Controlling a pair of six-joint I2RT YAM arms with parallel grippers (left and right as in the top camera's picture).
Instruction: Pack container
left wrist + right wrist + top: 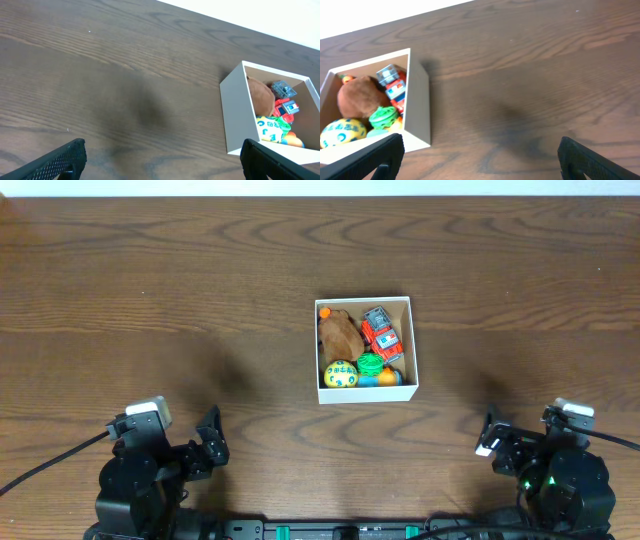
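The white square container (414, 340) stands at the middle of the table. It holds a brown plush toy (340, 333), a red and grey toy car (381, 333), a yellow ball (341, 374), a green toy (370, 364) and an orange ball (386, 376). The container also shows in the left wrist view (236, 115) and the right wrist view (418, 107). My left gripper (162, 162) is open and empty near the front left, far from the container. My right gripper (480, 160) is open and empty near the front right.
The dark wooden table (150, 300) runs to a white back edge (320, 188). Both arm bases sit at the front edge, the left one (140, 480) and the right one (565, 480).
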